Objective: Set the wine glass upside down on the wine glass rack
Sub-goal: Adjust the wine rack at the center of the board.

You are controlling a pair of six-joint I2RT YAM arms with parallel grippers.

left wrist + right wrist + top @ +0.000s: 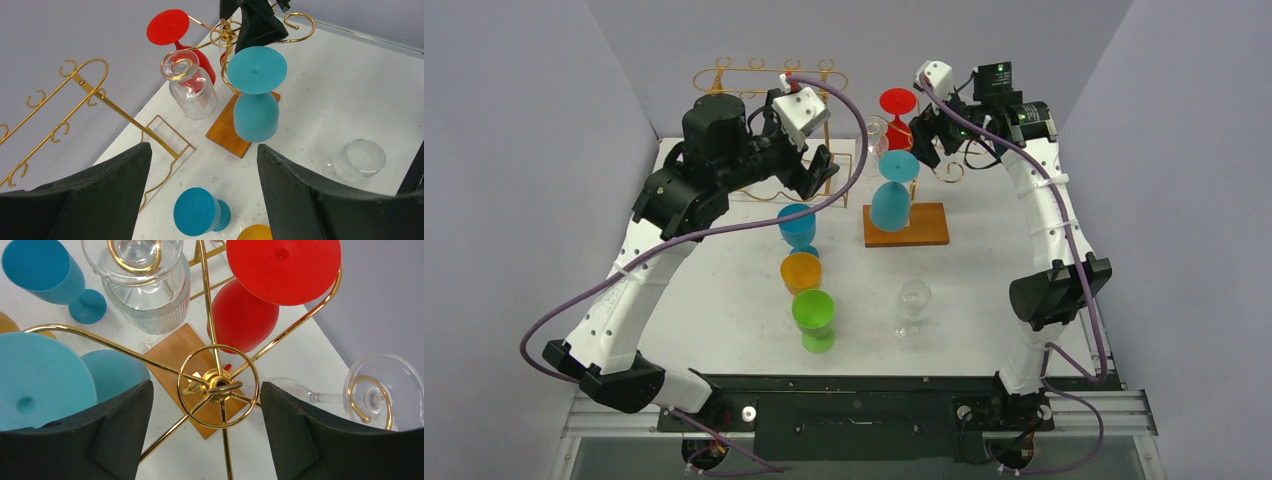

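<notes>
Clear stemmed wine glass point(395, 375) hangs foot-up on gold wire rack point(218, 386), lower right of frame. Left gripper point(204, 160) and right gripper point(206, 405) stand open, empty.

White table point(994, 270), wood-based rack point(906, 226), wire stand point(81, 81), several glasses point(813, 310)

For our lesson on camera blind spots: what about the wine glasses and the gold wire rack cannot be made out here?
- Top view: gold wire rack on a wooden base, hub hidden under the right gripper.
- Right wrist view: clear wine glass hanging at frame right, bowl behind a gripper finger.
- Left wrist view: orange plastic glass, cut off by the bottom edge.
</notes>
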